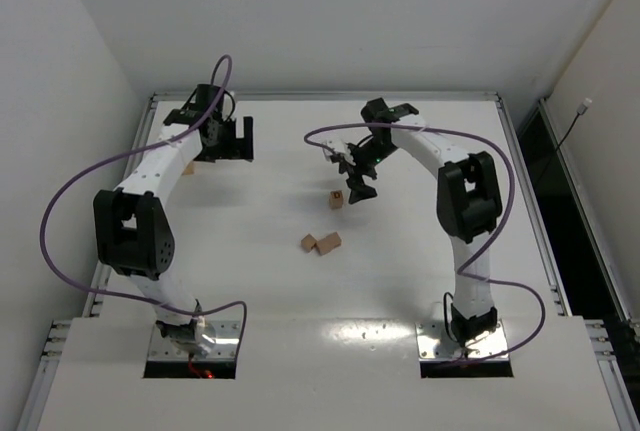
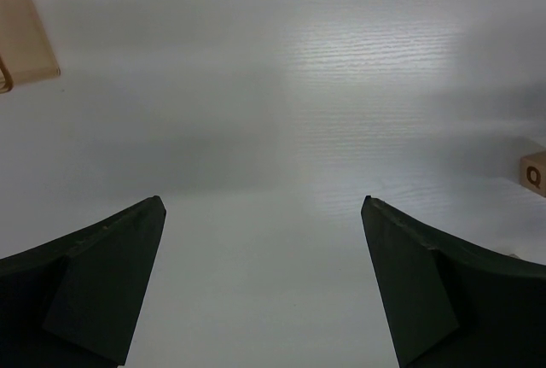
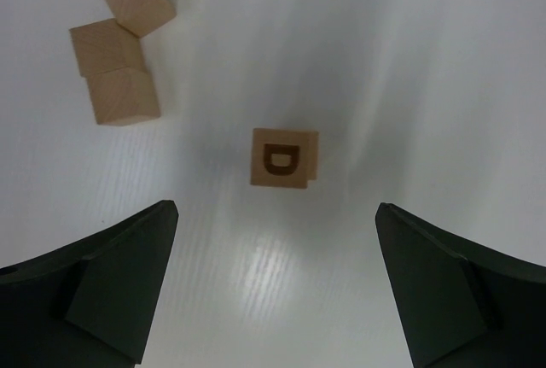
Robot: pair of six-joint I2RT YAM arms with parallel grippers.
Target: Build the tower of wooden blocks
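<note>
The wood block tower [image 1: 337,198] stands mid-table as a light-tan cube with a dark letter D on top [image 3: 284,157]; a sliver of another cube shows under its right edge. My right gripper [image 1: 358,189] hovers just right of it, open. In the right wrist view the right gripper [image 3: 275,206] has both fingers apart and nothing between them, the tower ahead of the tips. Three loose cubes [image 3: 119,43] lie close together beyond it. My left gripper [image 1: 245,139] is at the back left, open [image 2: 264,206] over bare table. A lettered cube [image 2: 535,172] shows at that view's right edge.
The loose cubes [image 1: 320,243] sit nearer the arm bases than the tower. A tan flat piece [image 1: 187,167] lies beside the left arm and shows again as a tan corner [image 2: 26,35] in the left wrist view. A raised rim [image 1: 330,97] borders the table's far side.
</note>
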